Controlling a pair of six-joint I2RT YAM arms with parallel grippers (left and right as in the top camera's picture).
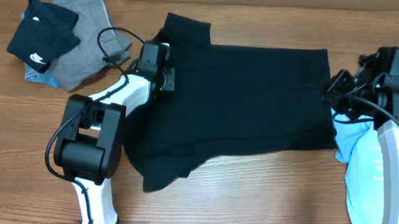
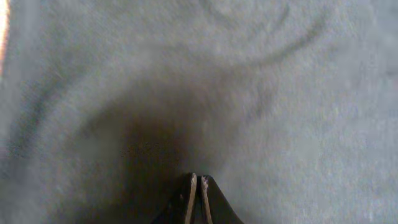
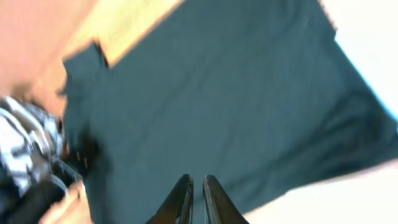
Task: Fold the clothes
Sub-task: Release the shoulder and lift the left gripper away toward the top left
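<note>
Firstly, the left end effector (image 2: 198, 179) has its two fingers pressed together, with only a thin line between them. In the left wrist view they point down into the black T-shirt (image 2: 280, 93), whose cloth fills the whole picture. I cannot tell if any cloth is pinched between them. From overhead, this end effector (image 1: 161, 73) sits on the left side of the T-shirt (image 1: 242, 101), just below the sleeve that points to the far edge of the desk (image 1: 250, 198).

The right end effector (image 3: 197, 179) also has its fingers almost together, with a narrow dark slit between them. I cannot tell if it holds the cloth. From overhead, it (image 1: 336, 89) is at the right edge of the T-shirt.

The T-shirt lies spread in the middle of the desk, between the two arms. It is mostly flat, with some soft wrinkles, and its near left corner hangs lower toward the front.

A light blue cloth (image 1: 353, 146) lies at the right side, touching the T-shirt and partly under the right arm. At the far left, well apart from the T-shirt, a small black garment with a white logo (image 1: 41, 36) lies on a grey garment (image 1: 86, 32).
</note>
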